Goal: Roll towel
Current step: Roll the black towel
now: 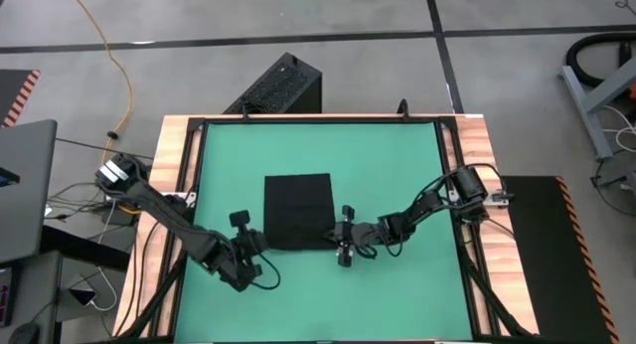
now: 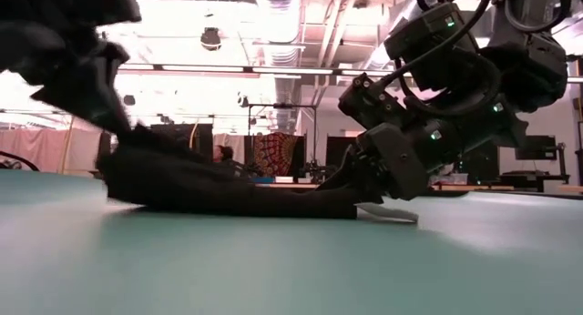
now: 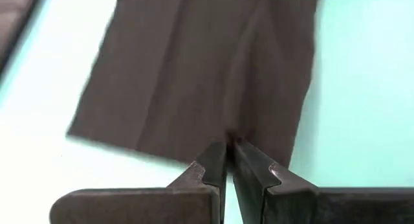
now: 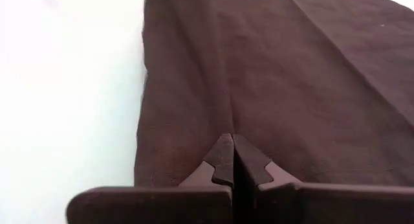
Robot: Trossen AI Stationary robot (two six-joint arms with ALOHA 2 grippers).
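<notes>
On the green table (image 1: 397,165), the black towel (image 1: 298,210) lies folded at centre. Its near corners are pinched by the left gripper (image 1: 256,247) and right gripper (image 1: 343,240), jaws clamped on cloth. Seen low, the left gripper is only a dark blur.

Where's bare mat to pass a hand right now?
Free: the green mat between the towel and the far rail, and the near strip. Crowded: the towel's near edge, with the left gripper and right gripper pinching it.
</notes>
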